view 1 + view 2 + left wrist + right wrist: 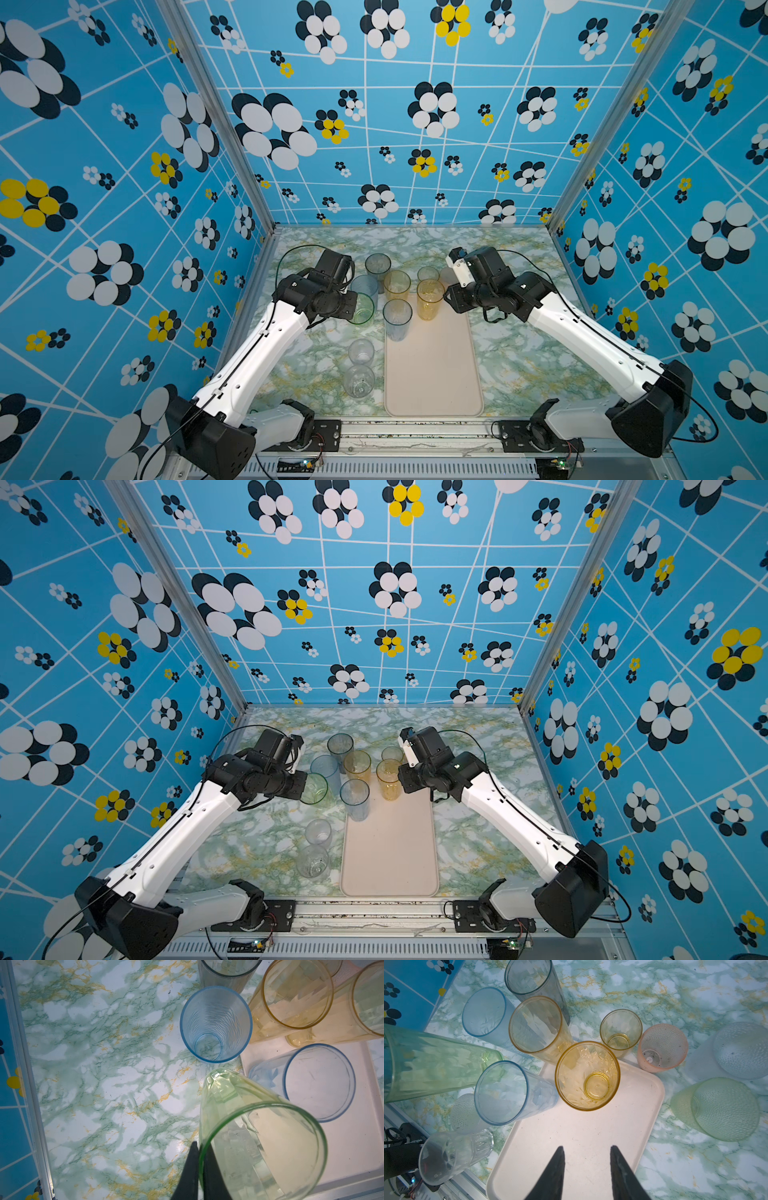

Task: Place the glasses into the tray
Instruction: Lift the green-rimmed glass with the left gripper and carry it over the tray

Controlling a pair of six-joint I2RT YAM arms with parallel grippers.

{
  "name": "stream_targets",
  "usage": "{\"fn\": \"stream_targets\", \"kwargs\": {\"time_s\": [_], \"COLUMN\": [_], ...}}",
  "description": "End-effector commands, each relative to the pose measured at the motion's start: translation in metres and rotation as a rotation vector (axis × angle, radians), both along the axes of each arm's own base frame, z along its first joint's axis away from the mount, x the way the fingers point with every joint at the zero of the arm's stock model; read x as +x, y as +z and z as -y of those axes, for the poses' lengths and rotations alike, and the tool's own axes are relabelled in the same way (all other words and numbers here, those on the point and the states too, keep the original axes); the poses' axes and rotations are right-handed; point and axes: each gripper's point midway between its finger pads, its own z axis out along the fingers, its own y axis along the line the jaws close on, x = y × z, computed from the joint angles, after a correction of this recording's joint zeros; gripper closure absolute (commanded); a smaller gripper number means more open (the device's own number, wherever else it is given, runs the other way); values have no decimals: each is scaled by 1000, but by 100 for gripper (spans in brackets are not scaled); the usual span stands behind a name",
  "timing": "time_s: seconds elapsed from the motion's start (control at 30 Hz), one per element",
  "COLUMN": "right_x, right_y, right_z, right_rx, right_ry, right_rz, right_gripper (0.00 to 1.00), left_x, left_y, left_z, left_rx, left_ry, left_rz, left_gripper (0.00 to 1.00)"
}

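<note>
Left side: the left gripper (pixel 200 1148) is pinching the rim of the green tumbler (pixel 259 1136), with one finger inside the wall and one outside. The tumbler is leaning, its base just beside the tray's corner. I cannot tell whether the base is clear of the table (pixel 519 365). Two clear tumblers (pixel 360 351) are waiting on the table beside the tray's left edge.

Middle: the tray (pixel 434 374) is lying mostly bare. A tall blue tumbler (pixel 397 320) and an amber tumbler (pixel 430 299) are standing at its far end.

Right side: the right gripper (pixel 586 1150) is hovering over the tray, fingers spread and holding nothing. A pink tumbler (pixel 662 1047) is sitting on the table just off the tray's far corner.

Risks, as I judge them: a pinch on one thin wall is giving little hold, so the green tumbler could swing or slip. Its base could catch the tray's rim going over. The tall blue tumbler is standing right in its path, and a knock could topple it into the amber one.
</note>
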Motion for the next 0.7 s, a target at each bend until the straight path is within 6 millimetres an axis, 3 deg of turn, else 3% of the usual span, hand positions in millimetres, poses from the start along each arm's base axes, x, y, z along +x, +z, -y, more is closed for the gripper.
{"fn": "stream_targets", "kwargs": {"time_s": [0.0, 0.37, 0.57, 0.67], "right_x": [-3, 3, 13, 18], "right_y": [9, 13, 20, 21], "right_z": [8, 19, 21, 21], "right_rx": [8, 24, 64, 86], "right_ry": [-24, -76, -102, -109], "right_rz": [13, 32, 43, 39], "right_gripper": [61, 61, 61, 62], "left_x": [-10, -39, -64, -81], "left_y": [28, 76, 94, 87], "left_z": [-8, -10, 16, 34], "left_rx": [3, -9, -31, -22], "left_ry": [2, -65, -197, -291], "left_rz": [62, 134, 135, 71], "left_gripper": [96, 97, 97, 96]}}
